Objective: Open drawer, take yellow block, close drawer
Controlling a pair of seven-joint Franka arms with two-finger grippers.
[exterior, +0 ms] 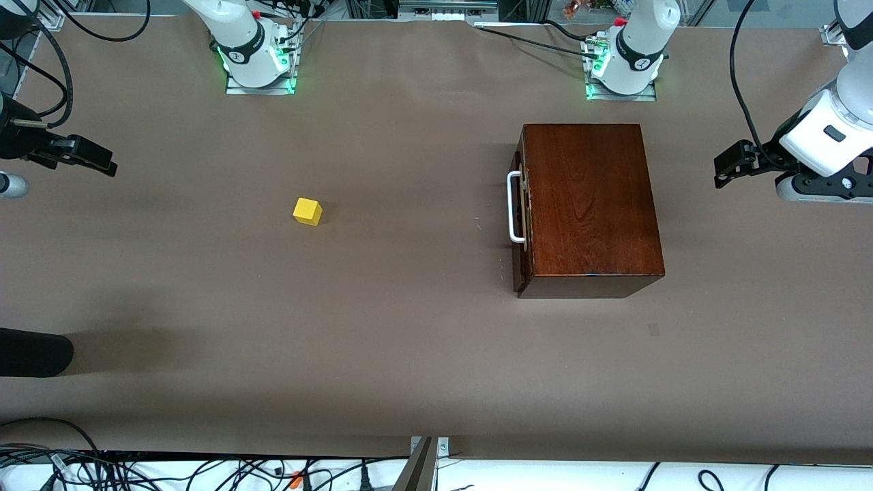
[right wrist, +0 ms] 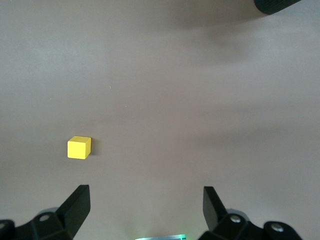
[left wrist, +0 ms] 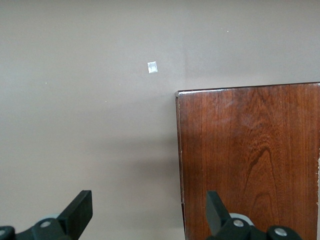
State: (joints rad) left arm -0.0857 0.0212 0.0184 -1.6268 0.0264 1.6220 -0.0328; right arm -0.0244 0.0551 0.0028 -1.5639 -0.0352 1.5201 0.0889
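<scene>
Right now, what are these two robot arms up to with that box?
Nothing is being handled. The small yellow block sits on the brown table, and the dark wooden box's drawer is shut. The left gripper and right gripper wait open, up at the table's two ends.

No readable text, labels, brands, numbers or signs anywhere: none on the wooden box (exterior: 590,198), the yellow block (exterior: 307,211), or the counter (exterior: 382,327).

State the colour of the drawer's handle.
White; the handle shows best in the front view.
</scene>
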